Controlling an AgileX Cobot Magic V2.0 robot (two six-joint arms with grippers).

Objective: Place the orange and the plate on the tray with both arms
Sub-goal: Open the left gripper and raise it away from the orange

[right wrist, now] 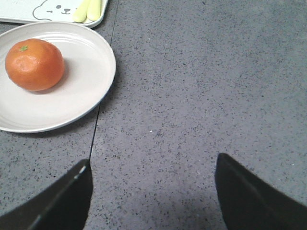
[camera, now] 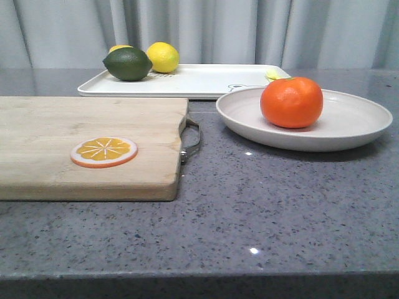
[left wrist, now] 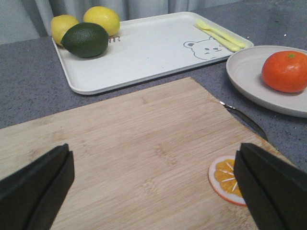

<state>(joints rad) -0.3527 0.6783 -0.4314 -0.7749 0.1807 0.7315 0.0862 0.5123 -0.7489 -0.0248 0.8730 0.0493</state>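
Note:
The orange rests in the beige plate on the grey counter at the right. Behind it lies the white tray with a bear drawing. My left gripper hangs open over the wooden cutting board, nothing between its fingers. Open too, my right gripper hovers over bare counter to the side of the plate, well apart from it. Neither gripper shows in the front view.
A wooden cutting board with a metal handle carries an orange slice disc. On the tray sit a dark green avocado, two lemons and pale yellow cutlery.

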